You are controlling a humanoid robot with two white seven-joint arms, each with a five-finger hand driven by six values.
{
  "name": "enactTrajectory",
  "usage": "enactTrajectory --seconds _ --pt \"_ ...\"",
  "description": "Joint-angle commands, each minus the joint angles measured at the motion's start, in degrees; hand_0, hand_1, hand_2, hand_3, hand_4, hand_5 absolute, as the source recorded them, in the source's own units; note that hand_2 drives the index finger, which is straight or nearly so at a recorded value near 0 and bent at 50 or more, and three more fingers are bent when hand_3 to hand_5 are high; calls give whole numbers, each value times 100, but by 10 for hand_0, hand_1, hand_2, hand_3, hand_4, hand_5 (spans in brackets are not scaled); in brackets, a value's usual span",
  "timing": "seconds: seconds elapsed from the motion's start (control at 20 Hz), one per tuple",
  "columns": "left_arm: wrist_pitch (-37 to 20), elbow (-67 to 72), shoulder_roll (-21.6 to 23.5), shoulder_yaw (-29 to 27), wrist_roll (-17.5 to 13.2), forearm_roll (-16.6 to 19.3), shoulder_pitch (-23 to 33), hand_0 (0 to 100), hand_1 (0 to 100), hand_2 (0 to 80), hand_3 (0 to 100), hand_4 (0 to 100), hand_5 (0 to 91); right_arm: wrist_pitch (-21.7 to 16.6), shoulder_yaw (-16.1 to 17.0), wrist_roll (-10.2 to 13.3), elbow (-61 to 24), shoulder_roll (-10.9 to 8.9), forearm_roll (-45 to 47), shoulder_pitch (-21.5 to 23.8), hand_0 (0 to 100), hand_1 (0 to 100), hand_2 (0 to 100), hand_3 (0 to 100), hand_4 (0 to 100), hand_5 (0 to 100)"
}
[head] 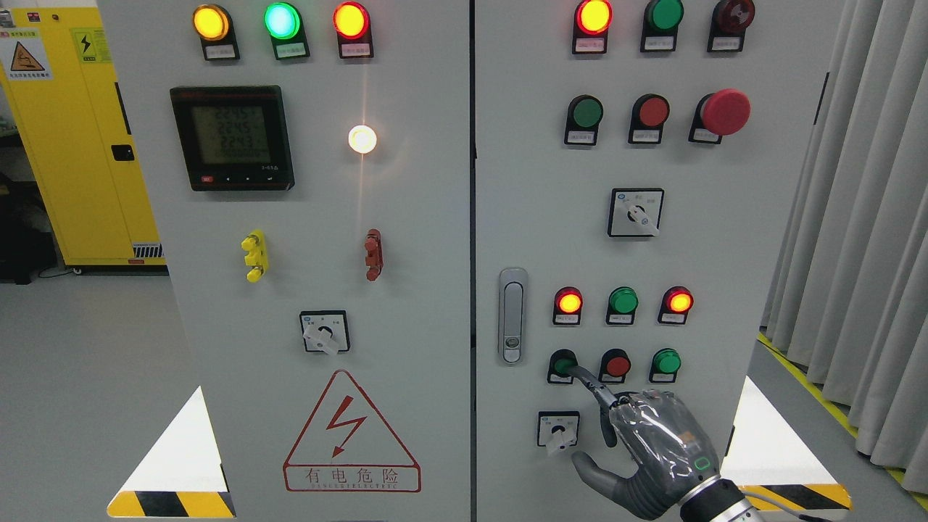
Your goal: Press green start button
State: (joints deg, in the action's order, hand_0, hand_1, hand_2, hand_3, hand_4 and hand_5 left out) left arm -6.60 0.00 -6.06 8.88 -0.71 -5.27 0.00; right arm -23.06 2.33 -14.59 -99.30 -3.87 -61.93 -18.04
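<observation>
My right hand (638,449) comes in from the lower right in front of the right cabinet door. Its index finger (589,383) is stretched out and its tip touches the green push button (560,365) at the left of the lower button row. The other fingers are curled and the thumb sticks out to the lower left. It holds nothing. Next to that button are a red button (616,365) and another green button (665,361). The left hand is out of view.
Above the row are three lamps, red lit (569,301), green unlit (623,300), red lit (678,300). A rotary switch (558,429) sits just left of the hand. A door handle (512,315) is left of the buttons. A red emergency stop (725,112) is higher up.
</observation>
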Motion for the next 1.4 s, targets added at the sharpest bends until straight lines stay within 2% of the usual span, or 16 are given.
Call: enactTrajectory --seconds 0.0,0.25,0.6,0.75,0.95,1.1,1.15,1.2,1.25,1.3,1.35 --pt "0 -149 0 0 0 0 -184 120 556 0 0 0 0 3 -13 0 78 1 31 2 415 717 0 842 818 957" --pt "0 -149 0 0 0 0 -185 120 556 0 0 0 0 -40 4 79 -185 18 154 151 428 716 0 844 819 956" --pt "0 -149 0 0 0 0 -185 120 556 0 0 0 0 -93 66 140 -590 18 1005 502 473 702 0 826 814 944" --pt "0 -149 0 0 0 0 -185 120 556 0 0 0 0 -93 83 184 -713 18 1717 818 483 690 4 804 815 914" --pt "0 -149 0 0 0 0 -185 120 556 0 0 0 0 -93 92 184 -862 18 2745 1556 495 662 19 786 807 855" --pt "0 -149 0 0 0 0 -184 120 556 0 0 0 0 -111 92 184 -906 18 3404 1759 495 654 21 786 802 817" --pt "0 -149 0 0 0 0 -176 120 556 0 0 0 0 -137 83 176 -950 18 3676 1777 494 654 21 780 799 782" --pt "0 -149 0 0 0 0 -184 120 556 0 0 0 0 -181 31 167 -968 18 3957 1786 501 651 19 730 729 635" --pt "0 -149 0 0 0 0 -185 120 556 0 0 0 0 -198 4 149 -968 18 4230 1786 507 649 17 703 685 598" --pt "0 -149 0 0 0 0 -185 120 556 0 0 0 0 -199 -5 114 -968 18 4433 1777 528 639 8 603 591 516" --pt "0 -149 0 0 0 0 -185 120 556 0 0 0 0 -190 -5 97 -959 18 4548 1777 543 631 0 463 471 408"
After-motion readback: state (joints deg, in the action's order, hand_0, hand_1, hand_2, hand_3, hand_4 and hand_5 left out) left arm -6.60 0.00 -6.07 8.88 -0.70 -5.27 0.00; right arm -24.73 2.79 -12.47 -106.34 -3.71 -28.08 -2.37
